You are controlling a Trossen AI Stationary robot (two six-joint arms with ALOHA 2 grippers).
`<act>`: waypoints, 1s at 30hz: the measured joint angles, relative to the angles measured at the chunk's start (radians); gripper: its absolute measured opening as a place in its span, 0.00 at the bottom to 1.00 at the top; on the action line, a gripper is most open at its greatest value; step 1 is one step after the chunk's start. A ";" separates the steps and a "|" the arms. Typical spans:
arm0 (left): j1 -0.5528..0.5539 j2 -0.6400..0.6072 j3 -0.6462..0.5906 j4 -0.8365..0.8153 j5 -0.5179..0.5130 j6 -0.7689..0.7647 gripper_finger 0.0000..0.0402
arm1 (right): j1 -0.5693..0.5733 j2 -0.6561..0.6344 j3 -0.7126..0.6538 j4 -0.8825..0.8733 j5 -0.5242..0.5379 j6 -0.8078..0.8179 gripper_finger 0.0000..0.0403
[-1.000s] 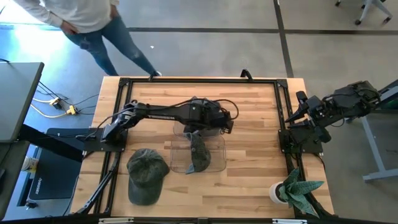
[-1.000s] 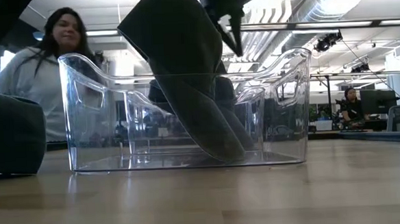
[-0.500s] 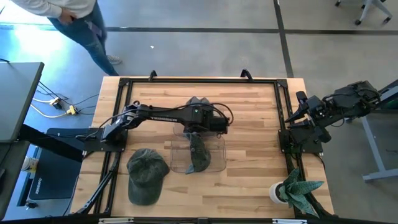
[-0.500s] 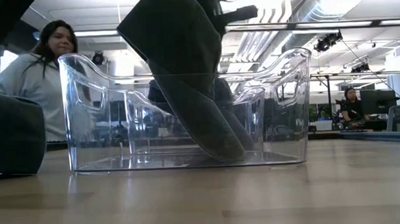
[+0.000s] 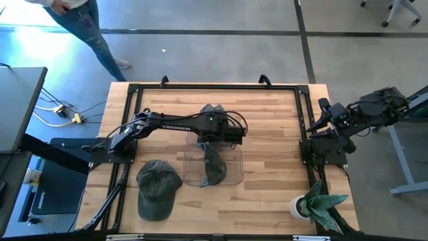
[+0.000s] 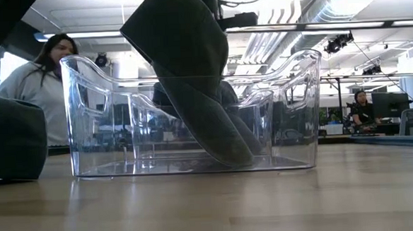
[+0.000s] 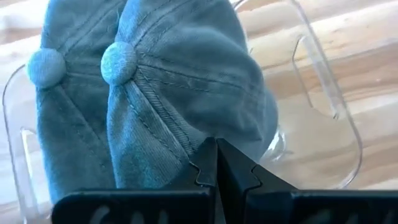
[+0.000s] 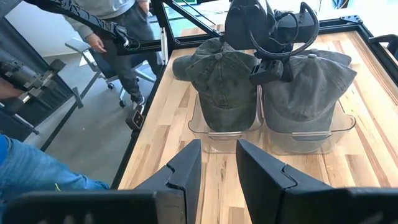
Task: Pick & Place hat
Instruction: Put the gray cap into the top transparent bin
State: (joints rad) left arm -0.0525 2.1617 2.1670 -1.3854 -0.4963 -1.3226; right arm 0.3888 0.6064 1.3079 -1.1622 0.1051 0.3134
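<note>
A clear plastic bin (image 5: pixel 190 175) stands mid-table with a grey-green hat (image 5: pixel 214 167) on edge inside it. In the low view this hat (image 6: pixel 190 81) leans and sticks up over the bin's rim (image 6: pixel 289 62). The left wrist view shows two hat crowns (image 7: pixel 174 81) (image 7: pixel 62 106) side by side in the bin. Another hat (image 5: pixel 158 189) lies flat on the table left of the bin. My left gripper (image 7: pixel 216 155) is shut, just above the bin's far side. My right gripper (image 8: pixel 217 168) waits open at the table's right edge. My left gripper comes slanting down from above, and its shut fingertips (image 7: pixel 208 163) stand right in front of the lower edge of one hat's crown (image 7: pixel 186 134). No cloth shows between the fingers. I cannot tell whether they touch the hat.
A grey hat (image 5: pixel 212 109) shows just beyond the left arm on the far side. A potted plant (image 5: pixel 314 204) stands at the near right corner. A black frame rail (image 5: pixel 214 87) runs around the table. A person (image 6: pixel 35 82) is beyond the far left corner.
My left gripper has turned at the wrist, tipping further down, and has drawn slightly toward the table's left. The hat in the bin has kept its lean and place. The person beyond the far edge has walked off to the left.
</note>
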 joint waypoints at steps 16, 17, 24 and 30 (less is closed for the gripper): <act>-0.050 -0.106 0.002 0.086 0.157 0.194 0.00 | 0.000 0.001 0.000 0.000 0.000 0.019 0.24; -0.055 -0.103 0.000 0.083 0.173 0.220 0.00 | 0.000 0.002 0.000 0.000 0.000 0.019 0.24; -0.050 -0.019 -0.008 0.019 0.169 0.229 0.00 | 0.000 0.004 0.000 0.013 -0.002 0.027 0.24; -0.049 0.030 -0.008 -0.036 0.183 0.177 0.00 | 0.000 0.008 0.000 0.020 -0.004 0.046 0.24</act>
State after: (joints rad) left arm -0.1015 2.1914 2.1594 -1.4218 -0.3135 -1.1452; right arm 0.3885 0.6140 1.3079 -1.1423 0.1013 0.3591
